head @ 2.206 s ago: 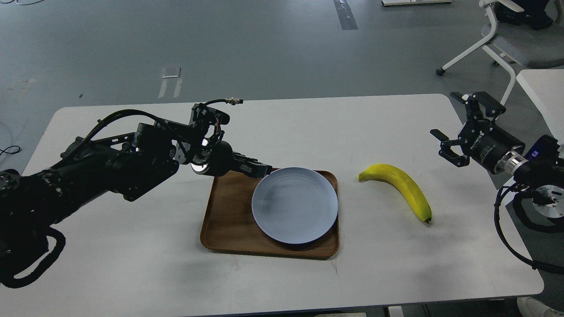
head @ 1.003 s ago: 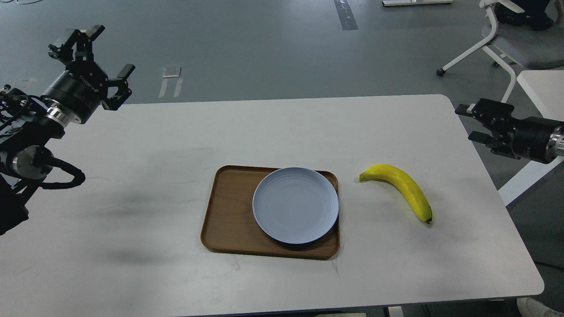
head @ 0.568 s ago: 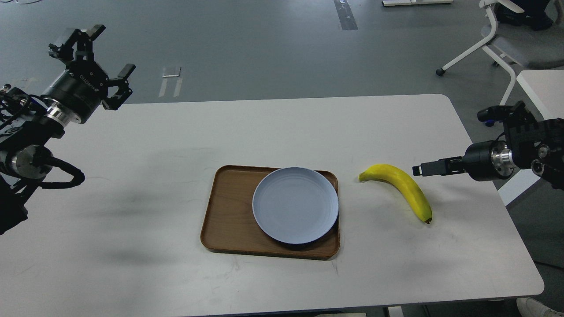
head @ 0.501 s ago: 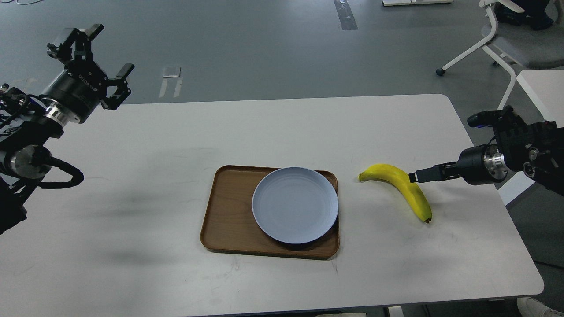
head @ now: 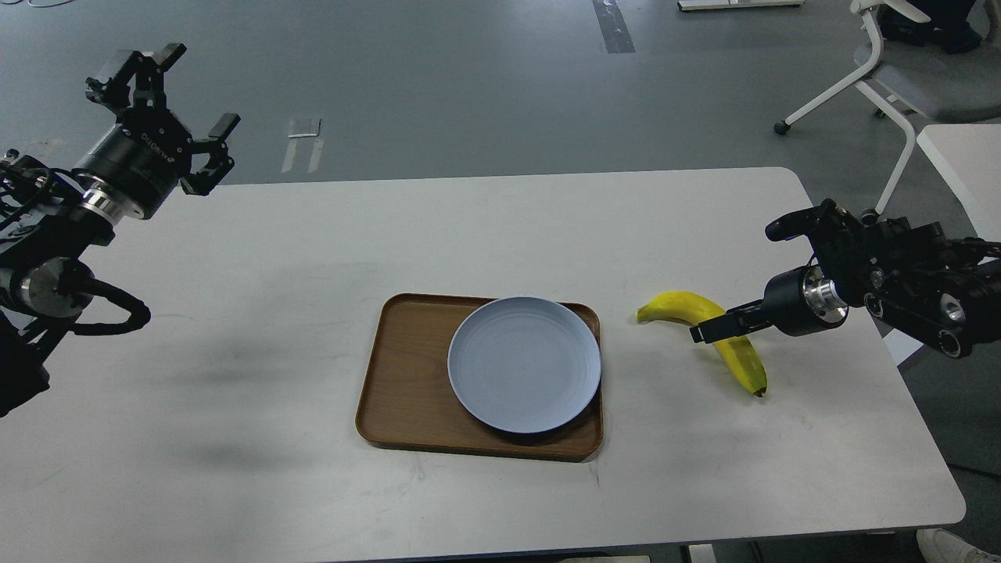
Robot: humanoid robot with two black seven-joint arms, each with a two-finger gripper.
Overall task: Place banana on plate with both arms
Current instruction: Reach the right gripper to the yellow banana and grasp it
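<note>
The yellow banana (head: 670, 306) lies on the white table, right of the pale blue-grey plate (head: 524, 363), apart from it. The plate is empty and rests on the right part of a brown wooden tray (head: 400, 375). My right gripper (head: 706, 329) reaches in from the right and lies across the banana's middle; its fingers show as one thin dark bar, so I cannot tell how they stand. My left gripper (head: 195, 87) is open and empty, raised high at the far left corner of the table, far from the plate.
The white table (head: 313, 258) extends all around the tray. A white office chair (head: 899, 70) and the corner of another white table (head: 966, 156) stand beyond the right edge. Grey floor lies behind.
My left arm has withdrawn from the tray to the far left and holds still. My right gripper has swung down and leftward, from off the table's right edge onto the banana's middle.
</note>
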